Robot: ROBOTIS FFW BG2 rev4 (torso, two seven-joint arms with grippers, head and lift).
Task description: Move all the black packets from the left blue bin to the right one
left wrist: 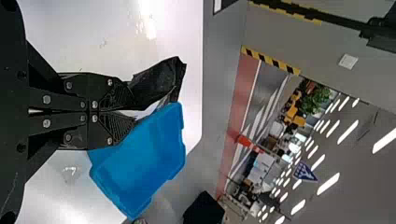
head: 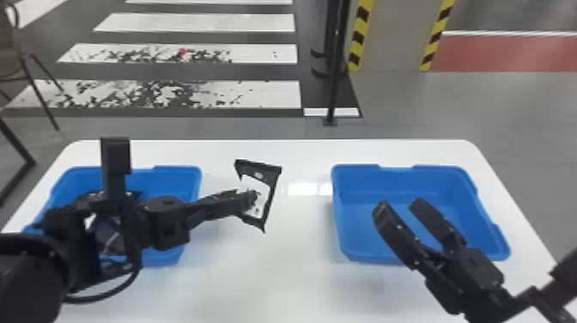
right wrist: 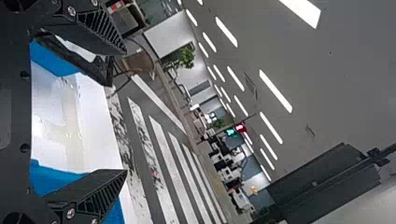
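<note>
Left pincer (head: 251, 199) closed on black packet (head: 262, 172); right pincer (head: 398, 206) wide open, empty; arm (head: 30, 279) partly hides left bin (head: 171, 182)

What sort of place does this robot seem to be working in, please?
Probably a large indoor test hall or lab: ceiling lights run overhead in rows, a crosswalk marks the floor, and there are yellow-and-black hazard stripes nearby.
</note>
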